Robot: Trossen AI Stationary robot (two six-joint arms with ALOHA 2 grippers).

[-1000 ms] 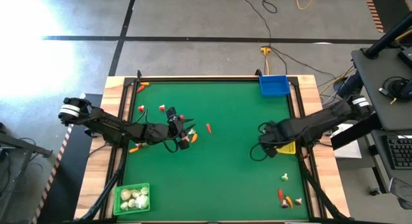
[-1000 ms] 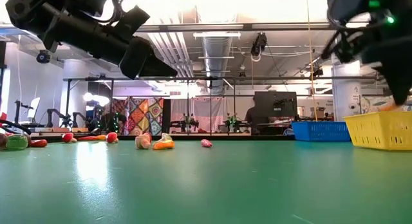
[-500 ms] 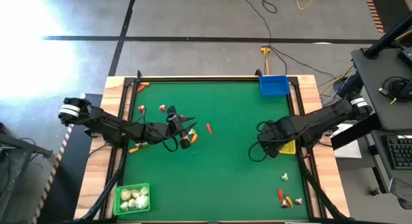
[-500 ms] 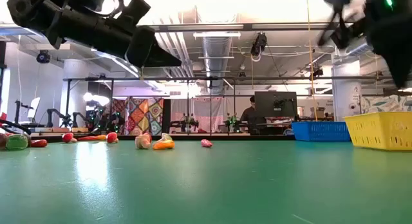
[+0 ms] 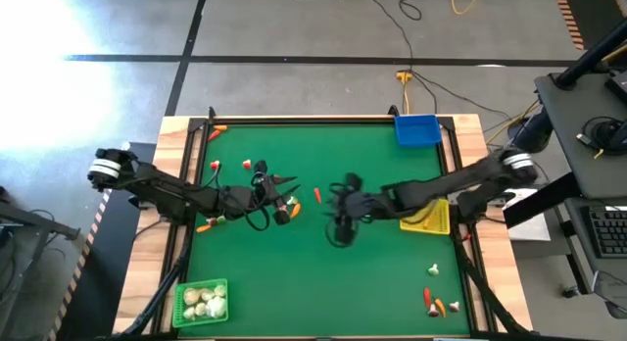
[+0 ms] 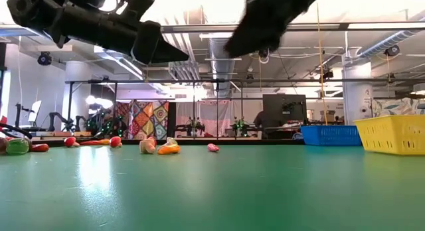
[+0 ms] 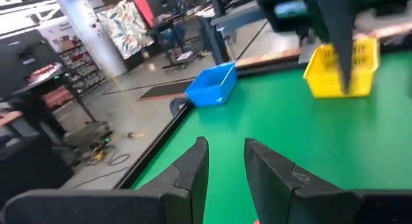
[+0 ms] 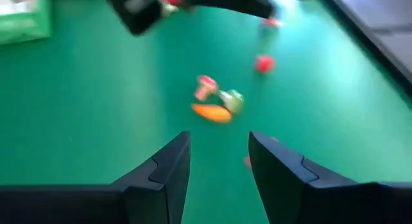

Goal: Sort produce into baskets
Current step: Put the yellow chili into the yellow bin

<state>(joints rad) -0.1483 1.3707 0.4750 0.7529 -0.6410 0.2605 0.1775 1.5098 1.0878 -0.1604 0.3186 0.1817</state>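
I am taking the yellow basket [image 5: 431, 218] as my landmark. I am seeing the right gripper [image 5: 342, 203] well away from it, toward the middle of the green table [image 5: 323, 282], with its 2 fingers [image 8: 164, 169] apart and nothing between them. The left gripper [image 5: 286, 201] is hanging farther from the basket, above a small cluster of produce; its fingers [image 7: 193, 169] are parted only a little, and I am not seeing anything held there.

A red piece [image 5: 317, 194] is lying between the 2 grippers. An orange carrot [image 8: 211, 112] and a red-and-white piece [image 8: 206, 86] are lying just beyond the right fingers. More pieces [image 5: 436, 304] are waiting on the near side of the yellow basket, at the table corner. The blue basket [image 5: 417, 130] is standing at the far edge, and the green basket [image 5: 201, 303] with whitish bulbs is at the opposite near corner.

My worry is a collision: both grippers are working close to the same cluster, so 1 arm could be striking the other. Also, these tiny pieces could be rolling away if a finger is pushing them sideways.
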